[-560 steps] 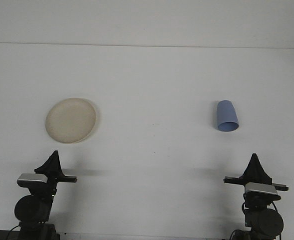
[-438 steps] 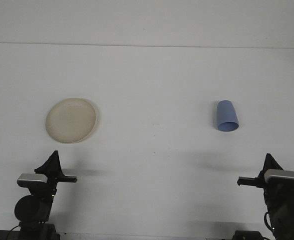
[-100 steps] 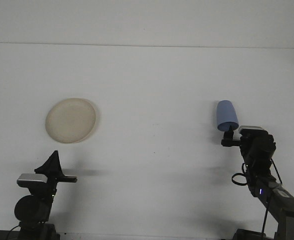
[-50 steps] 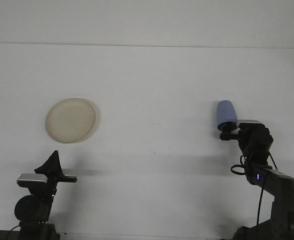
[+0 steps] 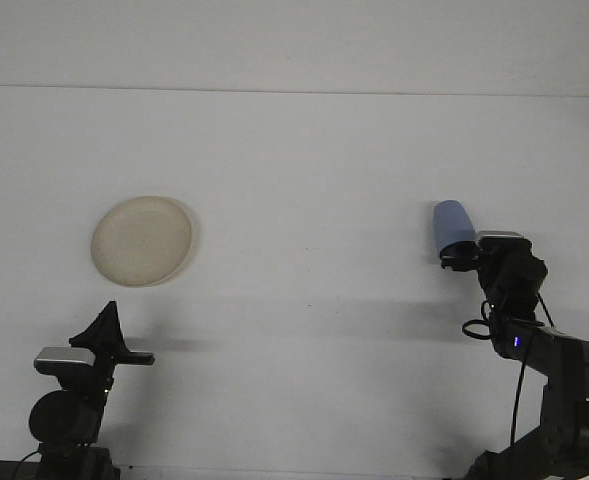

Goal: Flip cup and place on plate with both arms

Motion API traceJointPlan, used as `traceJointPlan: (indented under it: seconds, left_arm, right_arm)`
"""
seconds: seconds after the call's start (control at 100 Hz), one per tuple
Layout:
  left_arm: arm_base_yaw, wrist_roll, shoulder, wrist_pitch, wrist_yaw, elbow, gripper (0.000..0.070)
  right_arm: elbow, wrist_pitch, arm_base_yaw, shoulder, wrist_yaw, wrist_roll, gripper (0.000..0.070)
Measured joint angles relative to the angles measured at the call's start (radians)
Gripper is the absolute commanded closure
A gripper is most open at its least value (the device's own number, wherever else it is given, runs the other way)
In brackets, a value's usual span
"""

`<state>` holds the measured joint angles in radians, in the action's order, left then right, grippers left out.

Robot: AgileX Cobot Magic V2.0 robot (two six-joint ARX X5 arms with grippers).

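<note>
A blue cup [image 5: 452,224] lies on its side on the white table at the right, its open end toward me. My right gripper [image 5: 461,258] sits at that near end and hides the cup's rim; I cannot tell whether it holds the cup. A round cream plate [image 5: 142,240] lies flat on the left of the table. My left gripper [image 5: 107,320] rests low at the front left, well short of the plate and touching nothing.
The white table [image 5: 304,180] runs back to a far edge near the top of the view. The right arm [image 5: 544,350] reaches up from the bottom right corner, with a cable hanging from it.
The right arm has come up from its rest pose and reached forward to the cup's open end, now covering more of the rim. The left arm and the plate have not moved.
</note>
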<state>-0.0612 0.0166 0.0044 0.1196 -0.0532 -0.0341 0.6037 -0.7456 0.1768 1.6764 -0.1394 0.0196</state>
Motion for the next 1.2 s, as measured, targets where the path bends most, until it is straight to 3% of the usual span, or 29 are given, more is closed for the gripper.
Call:
traceJointPlan:
  seconds: [0.1, 0.19, 0.48, 0.73, 1.2]
  left_arm:
    - [0.0, 0.0, 0.0, 0.0, 0.0, 0.0, 0.0688]
    - [0.0, 0.0, 0.0, 0.0, 0.0, 0.0, 0.0688]
    - [0.0, 0.0, 0.0, 0.0, 0.0, 0.0, 0.0688]
    - [0.0, 0.0, 0.0, 0.0, 0.0, 0.0, 0.0688]
    - [0.0, 0.0, 0.0, 0.0, 0.0, 0.0, 0.0688]
  right_arm:
    - [0.001, 0.0, 0.0, 0.0, -0.003, 0.0, 0.062]
    - [0.001, 0.0, 0.0, 0.0, -0.003, 0.0, 0.0691]
    - [0.004, 0.031, -0.006, -0.031, -0.005, -0.001, 0.0692]
    - [0.003, 0.168, -0.02, -0.248, 0.002, -0.001, 0.0692]
    - [0.004, 0.78, -0.1, -0.832, 0.005, -0.058, 0.0694]
